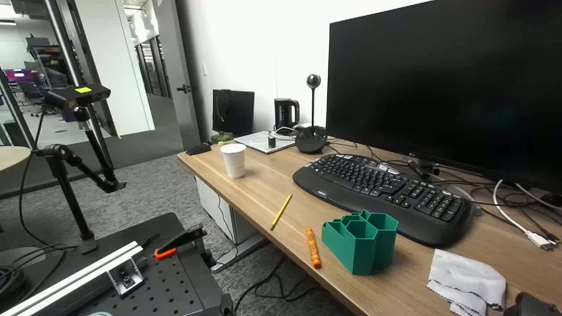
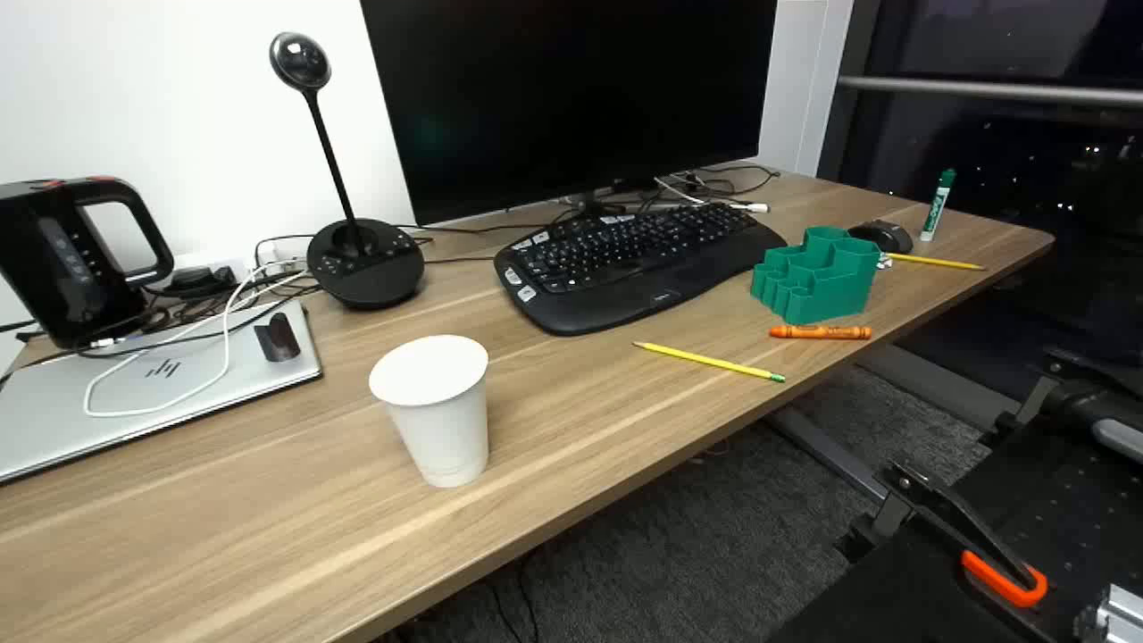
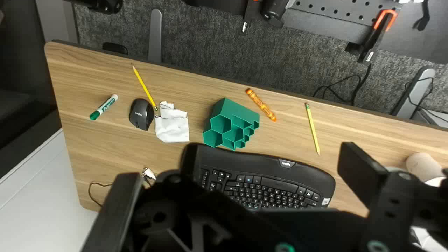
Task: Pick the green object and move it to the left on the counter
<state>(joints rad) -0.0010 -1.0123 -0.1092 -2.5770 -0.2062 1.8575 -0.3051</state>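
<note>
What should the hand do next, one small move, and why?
Probably lower the hand toward the green holder: the fingers are spread wide, gripping nothing, and the holder stands untouched on the counter between the crayon and the keyboard.

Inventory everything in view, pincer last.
counter: 1, brown, centre
monitor: 1, black, counter's back
keyboard: 1, black, before monitor
holder: 1, green, before keyboard
crayon: 1, orange, beside holder
pencils: 2, yellow, flanking holder
cloth: 1, white, beside holder
mouse: 1, black, beside cloth
marker: 1, green-white, past mouse
kettle: 1, black, counter's back
laptop: 1, silver, before kettle
webcam: 1, black, beside laptop
cup: 1, white, near laptop
cables: several, black/white, along back
clutter: several, dark, past cup
platform: 1, black, before counter
pincer: 1, black, wrist view
</note>
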